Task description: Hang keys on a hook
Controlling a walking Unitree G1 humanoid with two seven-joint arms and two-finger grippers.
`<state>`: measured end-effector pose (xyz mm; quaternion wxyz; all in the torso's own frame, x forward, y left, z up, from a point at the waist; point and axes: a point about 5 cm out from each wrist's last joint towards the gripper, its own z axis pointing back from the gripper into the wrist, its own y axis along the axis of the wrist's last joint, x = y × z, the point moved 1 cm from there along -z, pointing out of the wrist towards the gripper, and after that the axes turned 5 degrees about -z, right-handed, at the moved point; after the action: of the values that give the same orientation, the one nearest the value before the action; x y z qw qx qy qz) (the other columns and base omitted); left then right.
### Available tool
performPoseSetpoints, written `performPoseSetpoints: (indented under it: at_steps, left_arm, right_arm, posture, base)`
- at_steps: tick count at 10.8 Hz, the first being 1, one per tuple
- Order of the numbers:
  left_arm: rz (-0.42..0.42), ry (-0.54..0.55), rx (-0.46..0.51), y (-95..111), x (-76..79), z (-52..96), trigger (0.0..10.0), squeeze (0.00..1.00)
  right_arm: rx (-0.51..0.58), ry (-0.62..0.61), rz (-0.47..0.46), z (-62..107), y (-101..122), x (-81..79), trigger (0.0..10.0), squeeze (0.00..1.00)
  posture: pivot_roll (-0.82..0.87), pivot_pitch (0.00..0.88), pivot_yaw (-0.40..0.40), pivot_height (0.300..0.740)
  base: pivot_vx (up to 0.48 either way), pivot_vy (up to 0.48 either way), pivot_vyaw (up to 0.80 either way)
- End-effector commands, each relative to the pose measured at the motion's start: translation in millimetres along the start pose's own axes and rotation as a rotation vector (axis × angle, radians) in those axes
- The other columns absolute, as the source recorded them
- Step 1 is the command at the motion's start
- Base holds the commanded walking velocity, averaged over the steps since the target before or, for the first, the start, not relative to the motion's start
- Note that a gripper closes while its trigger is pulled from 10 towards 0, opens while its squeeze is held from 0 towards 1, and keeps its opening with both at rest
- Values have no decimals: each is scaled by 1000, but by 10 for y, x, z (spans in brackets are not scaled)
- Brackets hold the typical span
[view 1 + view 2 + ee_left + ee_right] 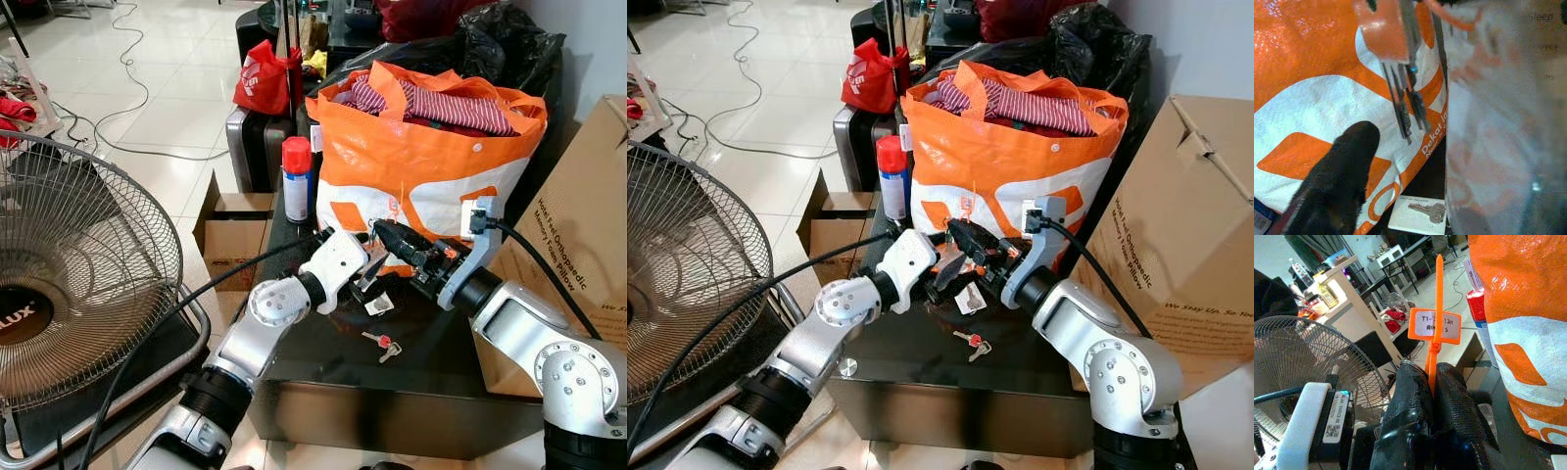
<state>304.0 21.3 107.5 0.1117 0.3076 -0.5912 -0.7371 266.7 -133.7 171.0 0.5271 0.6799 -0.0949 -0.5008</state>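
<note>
Two sets of keys are in front of me. One bunch hangs from an orange tag whose strap is pinched tight between my right fingers, held up above the dark surface just in front of the orange and white bag. My right gripper and my left gripper meet there, almost touching; I cannot tell whether my left fingers are spread or closed, as one black finger is all that I can make out. Below them lies a white card with a key on it, and nearer to me a small red-headed key pair rests loose on the surface. Striped cloth fills the bag. Left of the bag stands a spray can with a red cap, then cardboard boxes on the floor and a large wire-caged fan. A big carton stands to my right.
</note>
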Motion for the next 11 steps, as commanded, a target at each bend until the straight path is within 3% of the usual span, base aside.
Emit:
performPoseSetpoints:
  at_steps: [1,3,7,11]
  left_arm:
    - [-6,-19,20,38,47,-21,0,0]
    - [1,-56,64,95,75,-21,0,0]
    - [15,-67,59,82,68,-11,0,0]
    - [-64,-68,72,161,40,-27,0,0]
  right_arm:
    - [1,5,-7,14,28,-8,0,0]
    - [-3,5,-12,9,25,-5,0,0]
    - [-9,15,-13,-17,31,-13,0,0]
    - [-11,11,-13,-21,29,-6,0,0]
  posture:
    - [-128,0,15,740]
    - [-122,0,7,740]
    - [-118,0,1,740]
    - [-119,0,4,740]
  base:
    - [0,0,0]
    - [0,0,0]
    - [0,0,0]
    - [0,0,0]
